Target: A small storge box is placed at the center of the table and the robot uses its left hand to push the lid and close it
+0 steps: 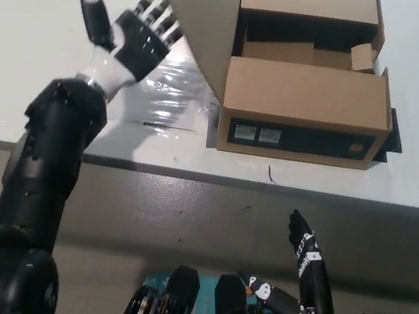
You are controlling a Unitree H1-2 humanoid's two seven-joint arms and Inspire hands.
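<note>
Sitting open on the tabletop (37, 34), box (302, 116); left hand (133, 33), fingers spread, under its raised lid (204, 13); right hand (307, 256) open below.

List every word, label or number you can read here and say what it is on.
None can be read.
Two pale labels on the dark front of the cardboard box: print too small and blurred.
A small round mark at that front's right end: unreadable.

White bench (12, 94), glare patch near its middle; dark front edge (191, 175); grey floor (183, 224) below, evenly lit.
</note>
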